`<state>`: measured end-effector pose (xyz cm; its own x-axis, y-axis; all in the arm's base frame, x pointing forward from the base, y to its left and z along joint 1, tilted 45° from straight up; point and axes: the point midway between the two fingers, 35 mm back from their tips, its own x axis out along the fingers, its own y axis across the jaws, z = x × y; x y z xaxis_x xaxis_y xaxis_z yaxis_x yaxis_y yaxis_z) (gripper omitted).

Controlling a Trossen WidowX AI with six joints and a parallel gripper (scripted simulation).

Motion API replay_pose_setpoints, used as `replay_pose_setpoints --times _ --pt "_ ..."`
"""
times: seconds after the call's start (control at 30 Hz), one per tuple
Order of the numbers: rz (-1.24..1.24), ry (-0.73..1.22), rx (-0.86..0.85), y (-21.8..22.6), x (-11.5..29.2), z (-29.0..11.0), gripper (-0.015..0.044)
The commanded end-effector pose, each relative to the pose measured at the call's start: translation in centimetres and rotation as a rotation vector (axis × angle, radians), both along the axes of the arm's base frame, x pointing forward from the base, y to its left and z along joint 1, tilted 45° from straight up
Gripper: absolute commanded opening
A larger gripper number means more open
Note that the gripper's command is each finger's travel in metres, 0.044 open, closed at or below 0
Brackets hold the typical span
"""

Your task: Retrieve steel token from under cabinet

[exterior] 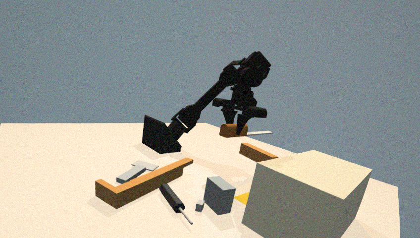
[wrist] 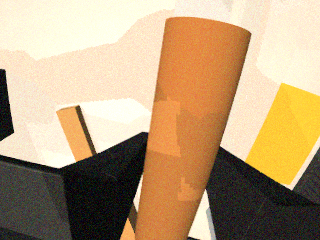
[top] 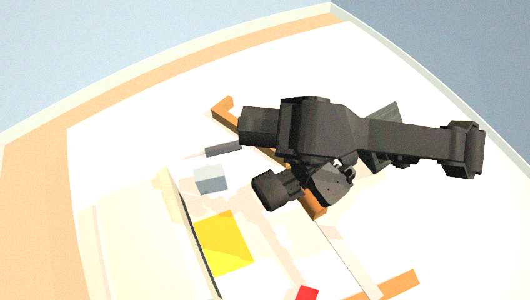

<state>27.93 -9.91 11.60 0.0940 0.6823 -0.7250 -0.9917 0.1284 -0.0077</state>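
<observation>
My gripper (exterior: 235, 128) (wrist: 176, 144) is shut on the round orange-brown handle (top: 314, 208) (exterior: 225, 131) (wrist: 200, 75) of a tool with a long, thin, flat pale blade (top: 350, 260) (exterior: 260, 133). The blade points away from the arm's base, to the lower right in the top view. The cream cabinet (top: 141, 241) (exterior: 297, 200) stands to the left in the top view. The yellow marked area (top: 223, 243) (exterior: 242, 198) (wrist: 287, 132) lies flat along its front. The token is not visible in any view. The tool's height above the table is hard to tell.
A grey block (top: 211, 180) (exterior: 219, 194) stands near the cabinet's front corner, a small grey cube (exterior: 199, 206) beside it. A dark-handled screwdriver (top: 223, 148) (exterior: 171, 197), an orange hooked bar (top: 224, 113) (exterior: 147, 176), a grey T-shaped piece (exterior: 131, 173), another orange bar (top: 399, 284) (exterior: 257, 151) and a red patch (top: 307, 292) lie around.
</observation>
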Motion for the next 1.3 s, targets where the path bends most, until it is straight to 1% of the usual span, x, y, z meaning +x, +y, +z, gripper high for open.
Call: replay_pose_setpoints --times 0.0,1.27 --pt "-0.025 0.017 0.008 -0.03 0.0 0.08 0.0" --pt "-0.242 0.22 0.038 -0.07 -0.01 0.07 0.0"
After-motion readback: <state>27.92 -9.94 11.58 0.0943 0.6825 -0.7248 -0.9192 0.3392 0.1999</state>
